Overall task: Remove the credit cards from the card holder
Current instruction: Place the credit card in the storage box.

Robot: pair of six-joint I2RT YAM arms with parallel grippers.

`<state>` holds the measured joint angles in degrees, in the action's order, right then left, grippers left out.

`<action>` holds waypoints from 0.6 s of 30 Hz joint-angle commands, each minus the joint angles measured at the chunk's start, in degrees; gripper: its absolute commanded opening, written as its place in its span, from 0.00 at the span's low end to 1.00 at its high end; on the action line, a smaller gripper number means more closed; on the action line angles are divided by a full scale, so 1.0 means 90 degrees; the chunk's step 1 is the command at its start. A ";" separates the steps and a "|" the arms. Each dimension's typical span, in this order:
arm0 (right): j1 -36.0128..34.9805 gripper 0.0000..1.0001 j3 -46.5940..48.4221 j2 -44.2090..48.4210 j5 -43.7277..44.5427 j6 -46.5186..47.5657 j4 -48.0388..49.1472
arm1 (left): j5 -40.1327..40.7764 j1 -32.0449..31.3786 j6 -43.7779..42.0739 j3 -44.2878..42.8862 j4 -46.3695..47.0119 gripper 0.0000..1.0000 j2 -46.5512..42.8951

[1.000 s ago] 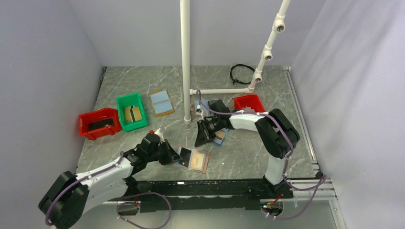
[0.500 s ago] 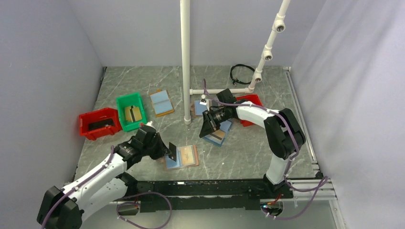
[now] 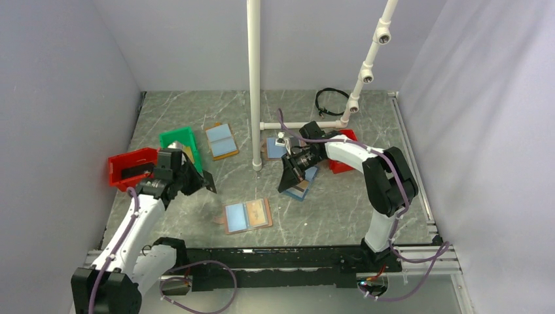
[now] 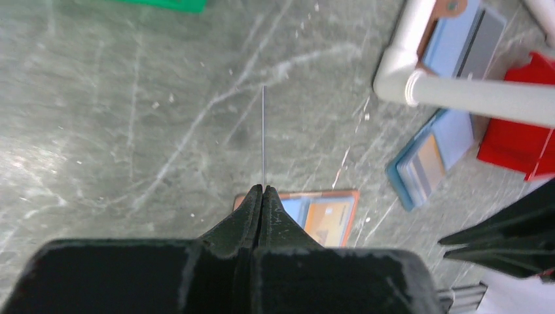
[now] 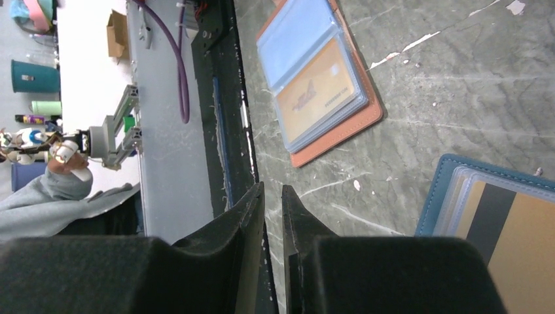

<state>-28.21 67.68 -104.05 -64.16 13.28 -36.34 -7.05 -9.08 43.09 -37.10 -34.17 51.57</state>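
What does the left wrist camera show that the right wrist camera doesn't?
Only left wrist: the credit card, edge-on, pinched in the shut left gripper, plus the white pipe and a red bin. Only right wrist: the table's front rail and a person in grey. Both: the tan-rimmed card holder with its gold card, and the navy-rimmed holder.

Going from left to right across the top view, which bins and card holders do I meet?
red bin → green bin → tan-rimmed card holder → navy-rimmed holder → second red bin. Left out, overlapping: all-blue holder, rear grey-card holder.
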 commanded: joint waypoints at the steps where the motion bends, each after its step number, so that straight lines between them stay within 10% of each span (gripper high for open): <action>1: 0.0000 0.18 0.0272 0.0103 -0.0261 0.0439 -0.0250 | 0.0337 0.0496 -0.0141 -0.0505 -0.0134 0.00 0.0165; 18: 0.0022 0.18 0.0323 0.0086 -0.0369 0.0660 -0.0452 | 0.2027 0.2683 0.0819 -0.1387 0.0118 0.00 0.0627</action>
<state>-28.21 68.53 -104.05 -65.12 16.80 -39.68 8.93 10.09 46.63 -47.92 -35.66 55.94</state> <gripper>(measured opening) 0.181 0.010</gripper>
